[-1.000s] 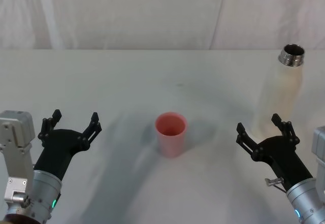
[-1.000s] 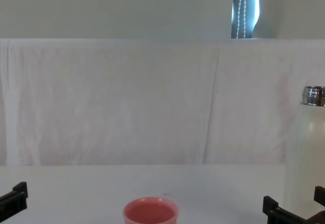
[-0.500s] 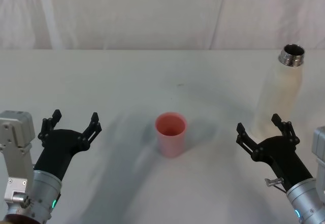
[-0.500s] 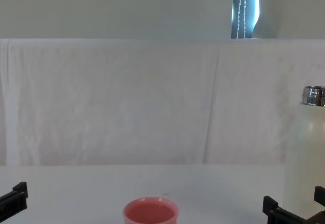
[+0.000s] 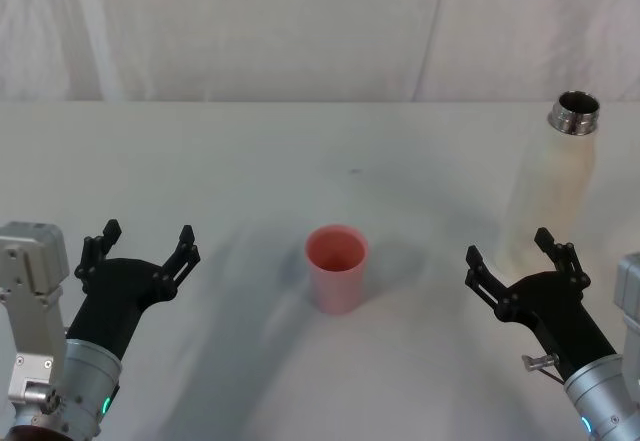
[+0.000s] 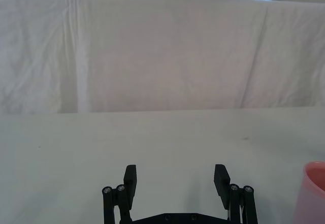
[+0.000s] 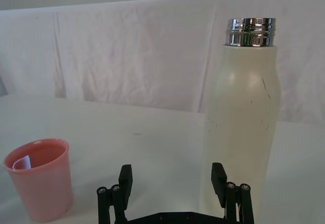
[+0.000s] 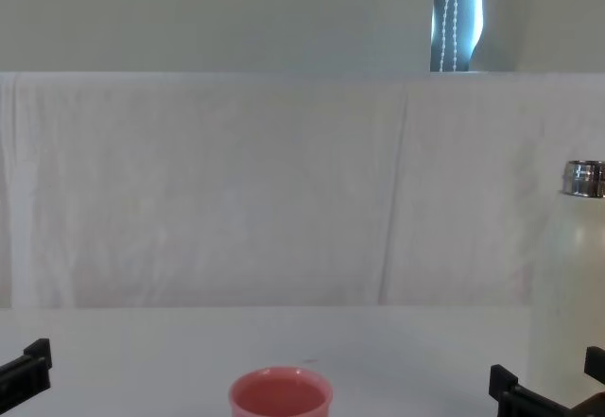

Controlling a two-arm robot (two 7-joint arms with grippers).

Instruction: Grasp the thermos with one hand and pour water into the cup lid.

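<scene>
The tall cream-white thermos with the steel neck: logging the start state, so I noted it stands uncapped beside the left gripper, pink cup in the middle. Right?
Not quite. The head view shows the tall cream-white thermos beside the right gripper, not the left; the rest holds.

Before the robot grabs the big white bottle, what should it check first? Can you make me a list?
1. Thermos standing upright on the table: ok.
2. Thermos cap off, silver neck open for pouring: ok.
3. Right claw open, just in front of the thermos, not touching it: ok.
4. Cup lid upright with its mouth up, in the middle of the table: ok.
5. Left claw open and off to the left, well away from the cup lid: ok.
6. Water inside the thermos: cannot tell, since its walls hide the inside.
</scene>
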